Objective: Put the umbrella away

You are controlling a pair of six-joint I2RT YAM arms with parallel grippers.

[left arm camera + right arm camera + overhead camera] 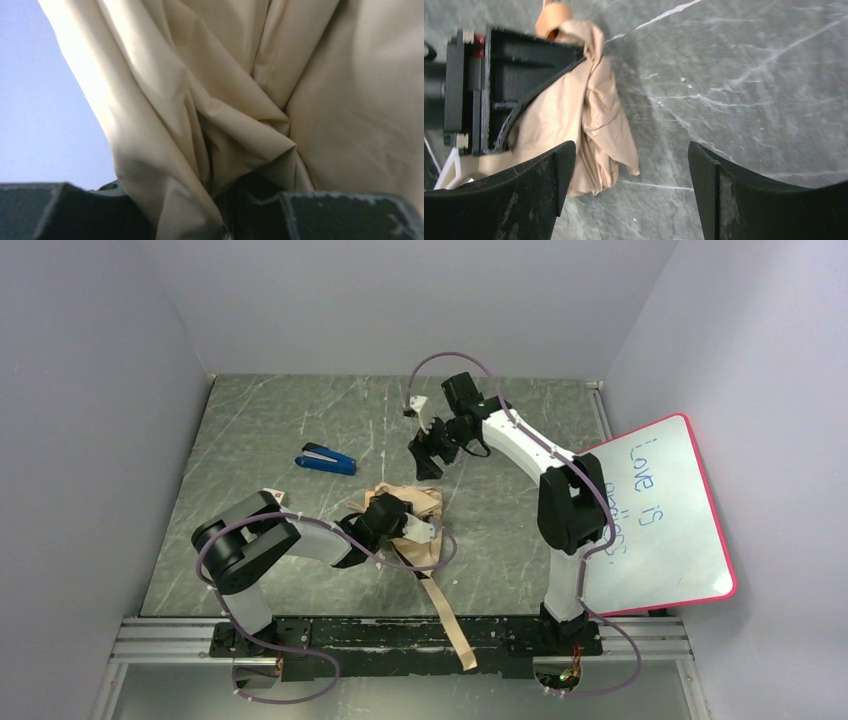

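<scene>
The umbrella (422, 502) lies collapsed near the middle of the table, a bundle of cream-beige fabric. Its beige strap (447, 615) trails toward the near edge and over the rail. My left gripper (398, 518) is shut on the canopy. In the left wrist view the folds of the umbrella (225, 100) fill the frame and run down between the two dark fingers (345, 215). My right gripper (426, 454) hovers open behind the bundle. In its own view the open gripper (631, 170) holds nothing, with the umbrella (594, 115), its tan handle (553, 15) and the left gripper's body (514, 75) to the left.
A blue stapler (327, 459) lies on the marbled table (280, 410) at the back left. A whiteboard with a red rim (665, 510) leans at the right side. Grey walls close in the left, back and right. An aluminium rail (350, 640) runs along the near edge.
</scene>
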